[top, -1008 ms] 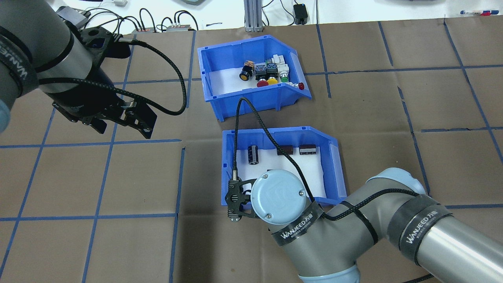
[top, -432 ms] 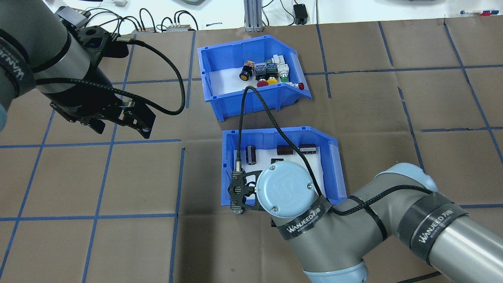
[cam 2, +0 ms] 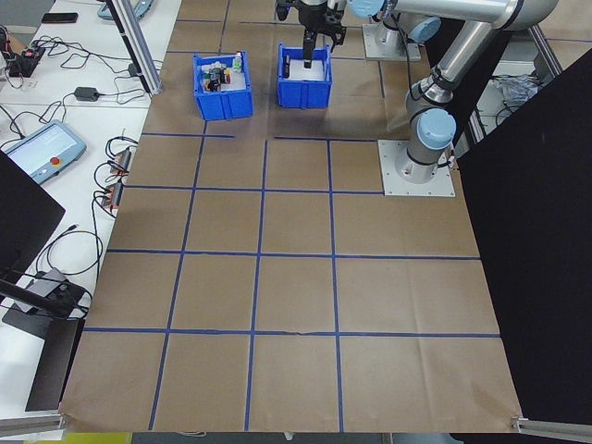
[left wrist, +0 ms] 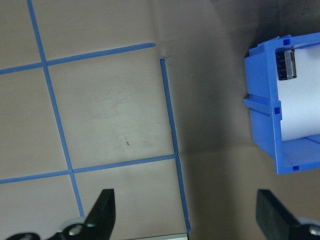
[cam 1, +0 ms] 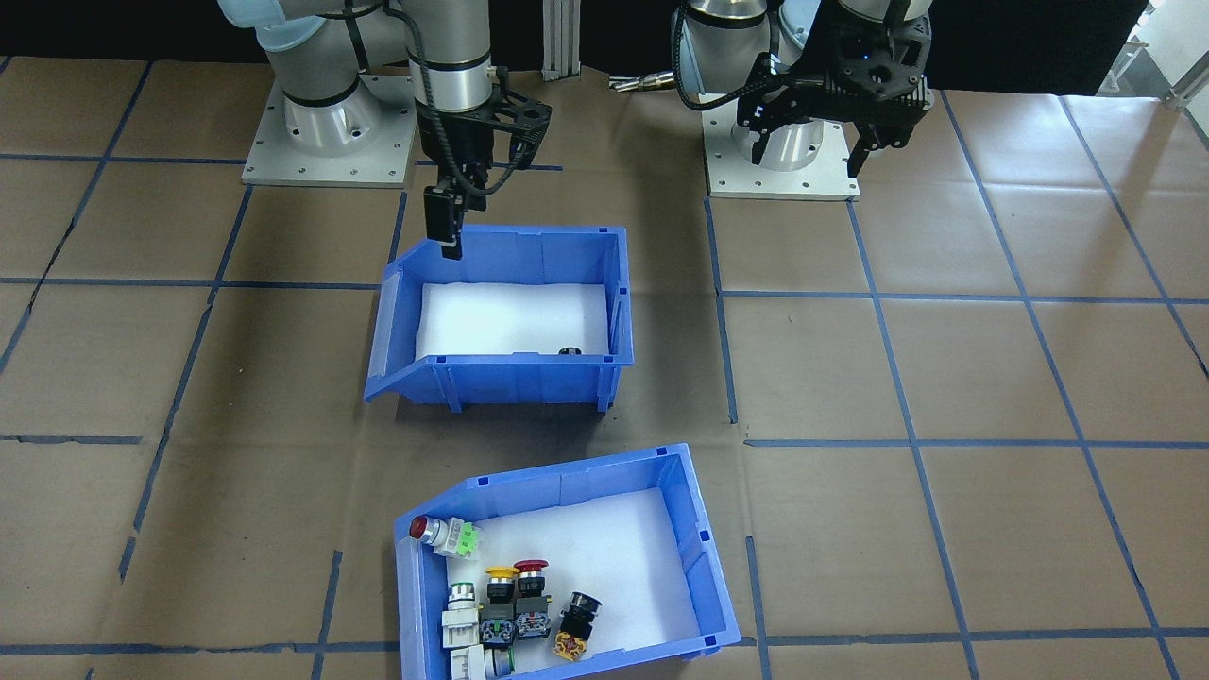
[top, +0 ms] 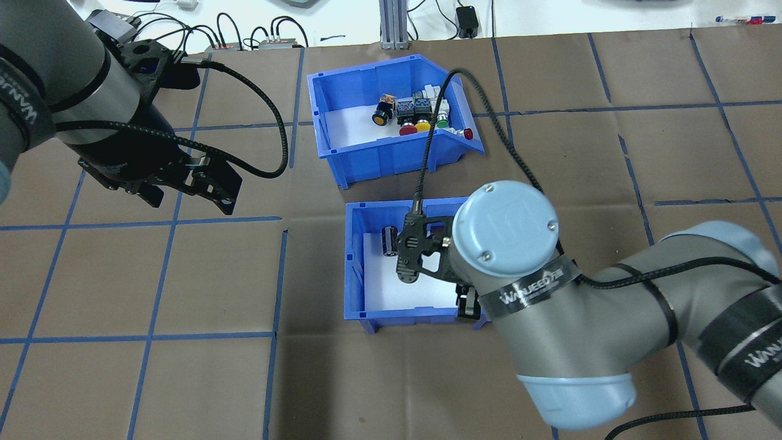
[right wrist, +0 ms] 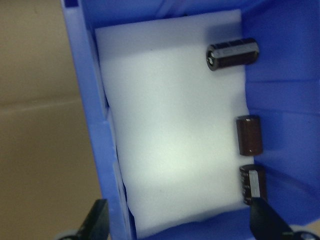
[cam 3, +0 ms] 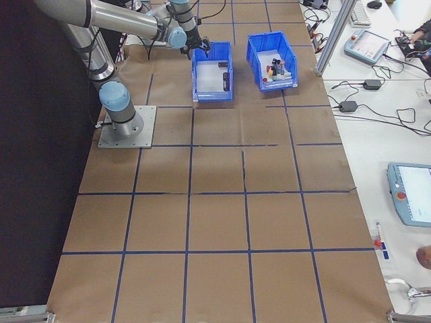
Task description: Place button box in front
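Front-facing view: the blue plastic button box with coloured push-buttons (cam 1: 567,567) sits farthest from the robot base, beyond the blue plastic capacitor bin (cam 1: 505,312).

Overhead view: the left gripper (top: 186,189) hangs apart from both bins.

Wrist views: the left gripper and the right gripper (right wrist: 177,225) are spread wide, holding nothing; the right one is above the capacitor bin.

Bright even overhead light, soft shadows under arms, right wrist view blurred, liner glare
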